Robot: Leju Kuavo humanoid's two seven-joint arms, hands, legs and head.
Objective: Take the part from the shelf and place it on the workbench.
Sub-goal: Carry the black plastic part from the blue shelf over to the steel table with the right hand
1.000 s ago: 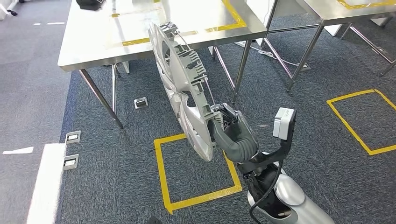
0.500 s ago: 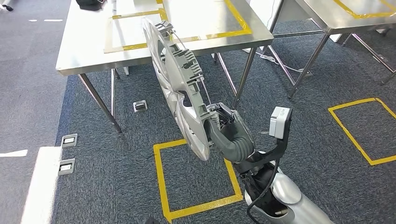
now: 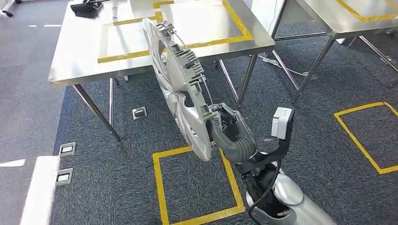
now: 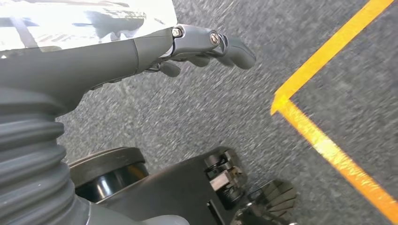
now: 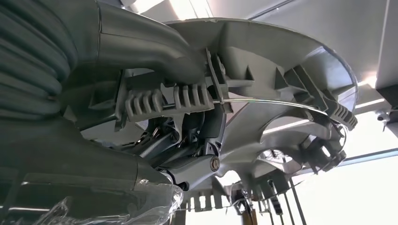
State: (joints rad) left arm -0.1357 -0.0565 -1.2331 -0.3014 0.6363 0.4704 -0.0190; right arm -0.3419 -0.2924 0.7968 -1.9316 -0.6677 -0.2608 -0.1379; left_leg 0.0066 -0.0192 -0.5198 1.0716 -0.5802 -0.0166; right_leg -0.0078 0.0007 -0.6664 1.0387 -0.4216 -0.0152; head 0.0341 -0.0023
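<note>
Silver-grey plastic, ribbed on its back and ringed by a thin wire, makes up the part [image 3: 180,84], a large wheel-cover-like disc held on edge in the air in front of the robot. The right hand [image 3: 225,124] grips it at its near lower rim; in the right wrist view the thick thumb lies over the ribbed clips on the rim while the darker fingers [image 5: 197,140] curl in behind them, so the part [image 5: 281,93] is clamped between thumb and fingers. From the head view the disc tilts away, its far upper edge overlapping the near edge of the workbench [image 3: 75,51] (whether it hangs over the steel top or just short of it cannot be told). That bench is stainless steel, with a yellow tape rectangle [image 3: 173,28] marked on its top and a dark object [image 3: 84,8] at its far left corner. A second steel table [image 3: 328,16] stands to the right.

Grey carpet below carries a yellow tape square [image 3: 197,183] just left of the right arm and another further right [image 3: 366,136]. The left hand [image 4: 206,44] hangs over the carpet, fingers loosely extended and holding nothing.
</note>
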